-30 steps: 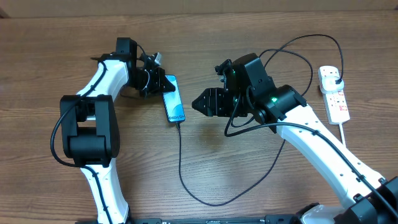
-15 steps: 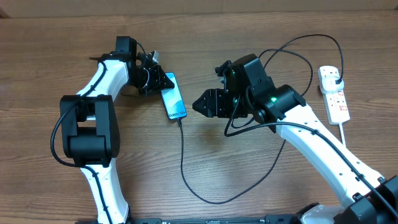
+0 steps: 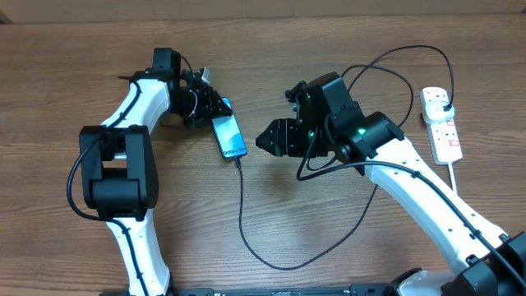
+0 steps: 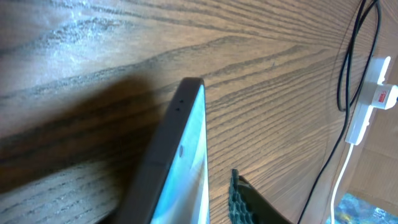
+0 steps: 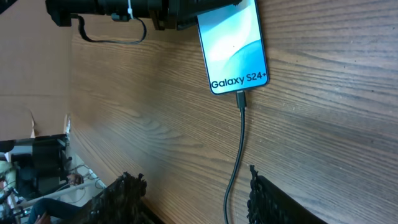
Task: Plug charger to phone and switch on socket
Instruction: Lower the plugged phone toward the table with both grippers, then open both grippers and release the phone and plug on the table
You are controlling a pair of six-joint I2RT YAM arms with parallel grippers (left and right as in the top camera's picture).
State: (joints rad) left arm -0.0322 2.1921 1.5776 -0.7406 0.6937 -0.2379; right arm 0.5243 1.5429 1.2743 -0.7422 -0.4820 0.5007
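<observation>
The phone [image 3: 229, 136] is on the wooden table, its light blue screen reading "Galaxy S24+" in the right wrist view [image 5: 231, 43]. The charger's connector [image 5: 240, 96] sits in the phone's bottom end, and its black cable [image 3: 242, 222] loops down and round to the white plug [image 3: 444, 102] in the white socket [image 3: 442, 125]. My left gripper [image 3: 209, 108] is at the phone's top end. In the left wrist view the phone [image 4: 186, 155] runs nearly edge-on, with a narrow gap to the one visible finger [image 4: 239, 202]. My right gripper [image 3: 265, 138] is open and empty, right of the phone, its fingers [image 5: 193, 180] clear of the cable.
The socket's thick white cord [image 3: 456, 177] runs down the right side under my right arm. More black cable arcs over the table behind the right arm [image 3: 394, 62]. The socket also shows far off in the left wrist view [image 4: 373, 102].
The phone has turned slightly, its top end shifting left with the left gripper. The cable near it moved a little. The right arm is nearly still.
</observation>
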